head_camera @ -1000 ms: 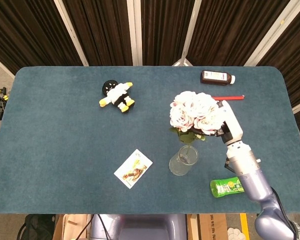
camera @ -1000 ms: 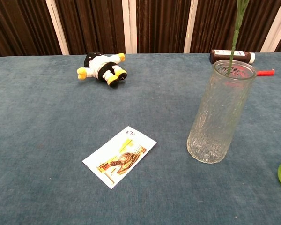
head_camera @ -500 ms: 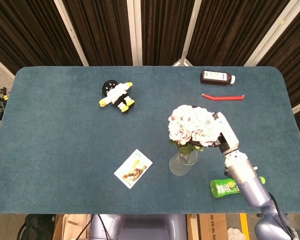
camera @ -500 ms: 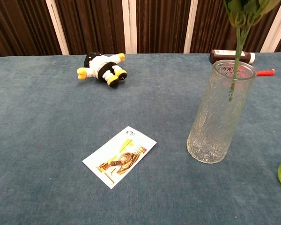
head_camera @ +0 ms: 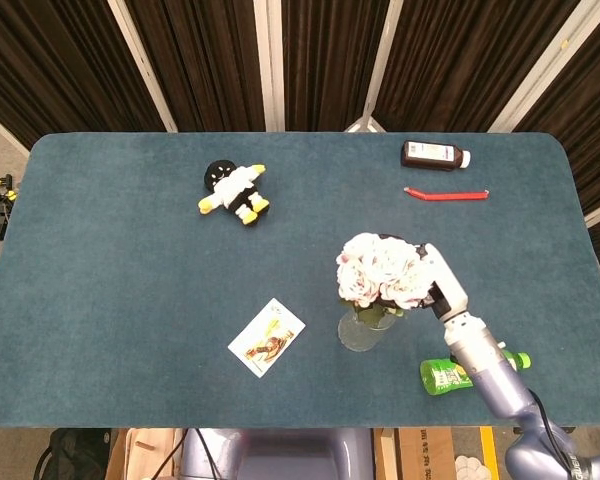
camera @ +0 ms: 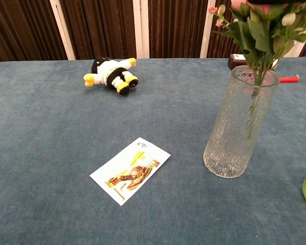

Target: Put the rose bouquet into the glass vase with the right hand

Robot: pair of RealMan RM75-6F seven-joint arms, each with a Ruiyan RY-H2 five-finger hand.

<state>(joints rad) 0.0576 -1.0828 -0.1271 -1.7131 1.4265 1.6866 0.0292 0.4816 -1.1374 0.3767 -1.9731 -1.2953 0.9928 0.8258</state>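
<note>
right hand (head_camera: 437, 285) fingers grip the pale pink rose bouquet (head_camera: 381, 271) | green stems already partway down inside the textured clear glass vase (camera: 239, 125) on the blue tabletop (head_camera: 130, 260) | lower straight, stems centred, release only once settled | left hand unseen
</note>
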